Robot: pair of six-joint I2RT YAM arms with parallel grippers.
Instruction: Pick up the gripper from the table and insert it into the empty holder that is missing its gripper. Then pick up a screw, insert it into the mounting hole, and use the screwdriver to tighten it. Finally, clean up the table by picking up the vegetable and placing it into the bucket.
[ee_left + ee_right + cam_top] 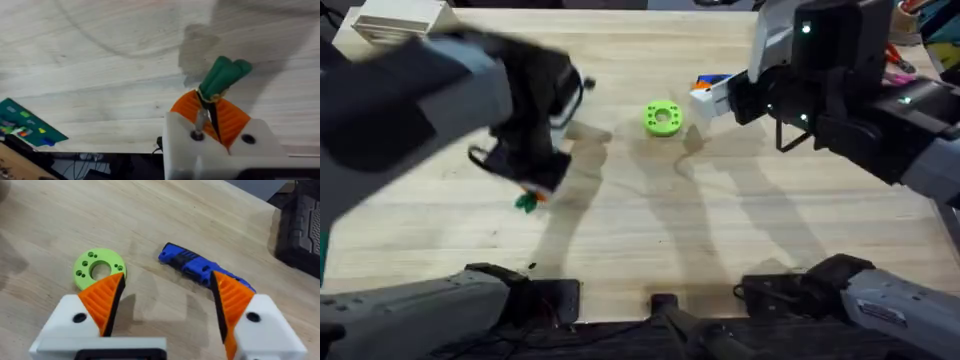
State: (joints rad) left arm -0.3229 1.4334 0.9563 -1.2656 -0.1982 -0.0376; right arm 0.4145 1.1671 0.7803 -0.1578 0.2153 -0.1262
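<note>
Vegetable [223, 77] — seemingly within left gripper [215, 117]

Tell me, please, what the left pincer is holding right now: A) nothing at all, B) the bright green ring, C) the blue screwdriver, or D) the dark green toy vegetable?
D: in the left wrist view, the left pincer has its orange pads closed on the vegetable, whose green leafy end sticks out above the table.
</note>
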